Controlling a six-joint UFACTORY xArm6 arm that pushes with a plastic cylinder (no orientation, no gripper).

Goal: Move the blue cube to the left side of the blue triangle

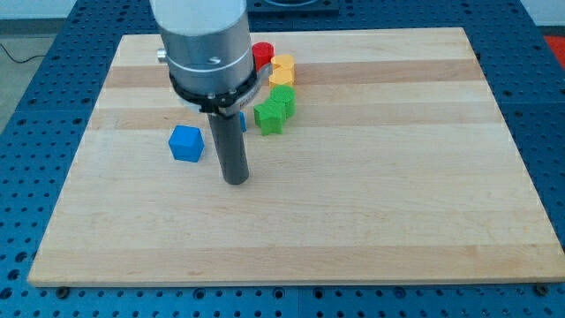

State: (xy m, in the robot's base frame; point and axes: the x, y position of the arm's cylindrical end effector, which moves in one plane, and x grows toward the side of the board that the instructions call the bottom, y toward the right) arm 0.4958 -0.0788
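Observation:
The blue cube [186,143] sits on the wooden board [371,212], left of centre. My tip [236,180] rests on the board just to the cube's lower right, a short gap away. The blue triangle [242,122] is mostly hidden behind my rod; only a thin blue sliver shows at the rod's right edge, to the right of the cube and slightly higher in the view.
A green star-like block [274,109] lies right of the rod. Above it sit a yellow block [282,70] and a red cylinder [263,54]. The arm's grey body [205,44] covers the board's upper left centre.

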